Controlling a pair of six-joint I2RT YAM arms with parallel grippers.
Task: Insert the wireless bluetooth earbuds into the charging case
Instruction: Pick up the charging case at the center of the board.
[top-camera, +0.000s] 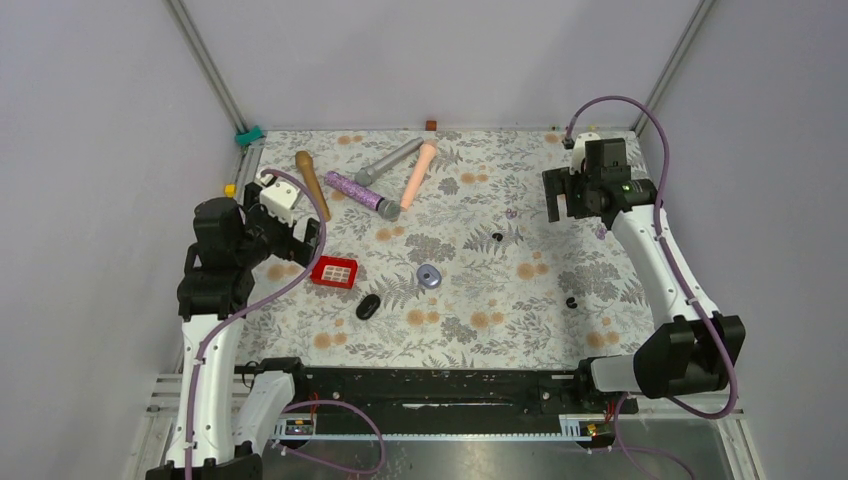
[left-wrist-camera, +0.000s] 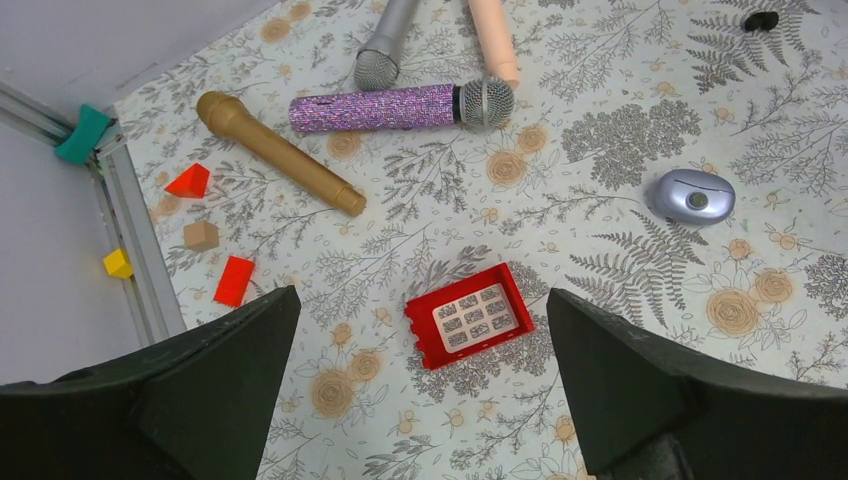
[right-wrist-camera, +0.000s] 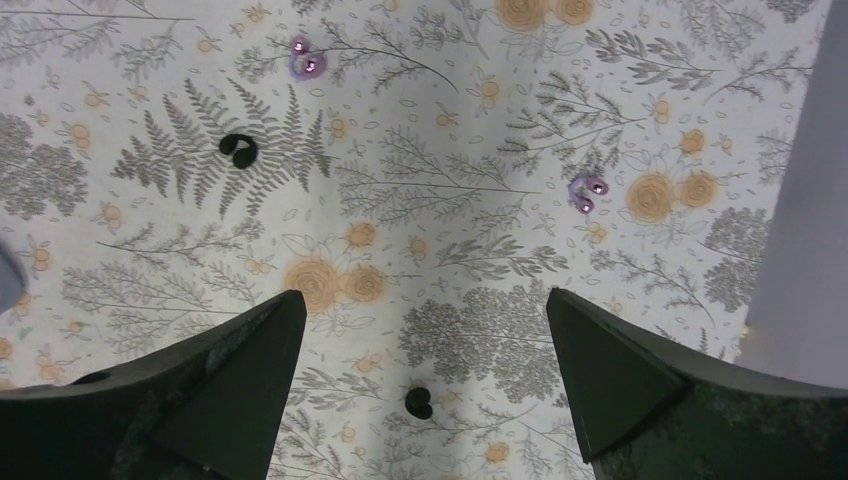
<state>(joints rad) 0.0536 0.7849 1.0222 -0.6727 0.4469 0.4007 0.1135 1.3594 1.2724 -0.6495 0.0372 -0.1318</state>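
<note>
The lavender charging case (top-camera: 429, 276) lies mid-table; in the left wrist view the case (left-wrist-camera: 690, 196) shows a dark round spot on top. One black earbud (top-camera: 497, 237) rests behind it, also an earbud (left-wrist-camera: 761, 20) at the left wrist view's top right and an earbud (right-wrist-camera: 239, 149) in the right wrist view. The other earbud (top-camera: 571, 301) lies right of the case, an earbud (right-wrist-camera: 418, 402) low between my right fingers. My left gripper (top-camera: 305, 238) (left-wrist-camera: 420, 295) hangs open above the red tray. My right gripper (top-camera: 562, 205) (right-wrist-camera: 425, 295) is open and empty, high at the back right.
A red tray (top-camera: 334, 271) (left-wrist-camera: 470, 316) sits left of the case, a black oval charging case in front of it. Several microphones (top-camera: 355, 193) lie at the back. Two small purple buds (right-wrist-camera: 307, 60) (right-wrist-camera: 588, 190) and coloured blocks (left-wrist-camera: 189, 181) are scattered about.
</note>
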